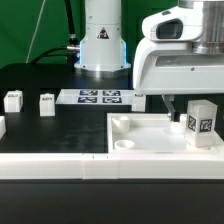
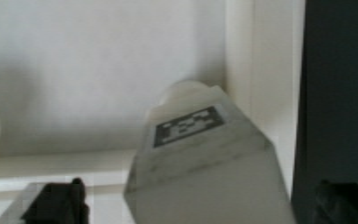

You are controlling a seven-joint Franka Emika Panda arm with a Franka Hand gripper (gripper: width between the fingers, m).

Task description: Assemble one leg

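Nearby, two spare legs (image 1: 46,103) flank the marker board (image 1: 100,97); claw (image 1: 186,104) clasps the leg (image 1: 200,122).

white tagged leg (image 1: 200,122) (image 2: 201,150), upright (inside tabletop (image 1: 140,150))

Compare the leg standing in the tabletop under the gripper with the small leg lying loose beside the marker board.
The leg in the tabletop stands on the white tabletop directly below the gripper; the loose leg sits on the black table, away from the arm, to the exterior view's left of the marker board. The first looks larger in frame and shows big tags; the second looks small with a tiny tag. Both are white tagged blocks.
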